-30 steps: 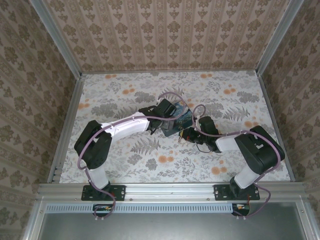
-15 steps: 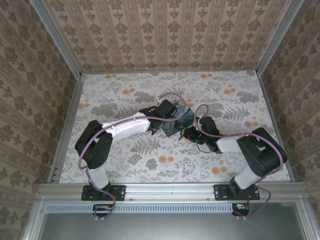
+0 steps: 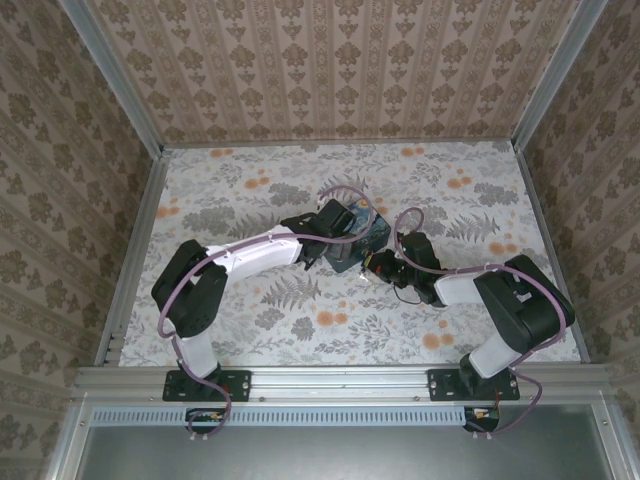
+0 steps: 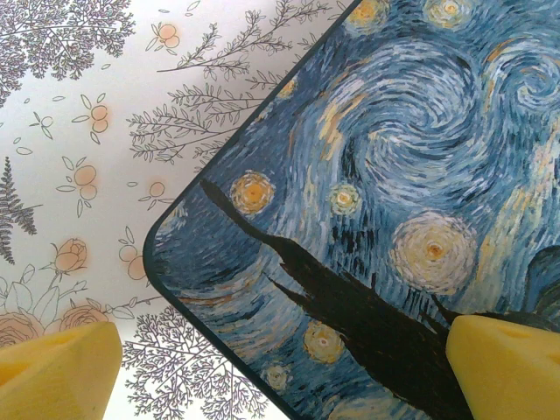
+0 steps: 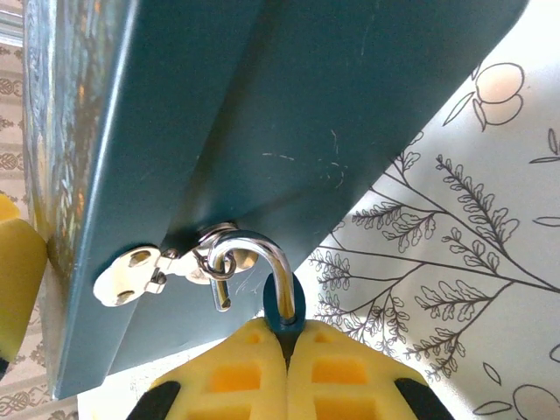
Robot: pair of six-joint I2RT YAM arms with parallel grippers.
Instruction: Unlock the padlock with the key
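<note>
The padlock has a dark blue body and a silver shackle. My right gripper is shut on the body. The shackle stands open, its free end hanging loose, and it hooks through the metal loop on the side of the blue swirl-painted tin. A small flat silver piece hangs there on a thin ring; I cannot tell whether it is the key or the latch. My left gripper is open just above the tin's lid, one yellow pad beyond the corner and the other over the lid.
The tin sits mid-table on the floral cloth, with the left gripper on it and the right gripper at its near right side. Patterned walls and aluminium rails enclose the table.
The right gripper has edged slightly toward the tin with the padlock. The left arm has barely moved.
</note>
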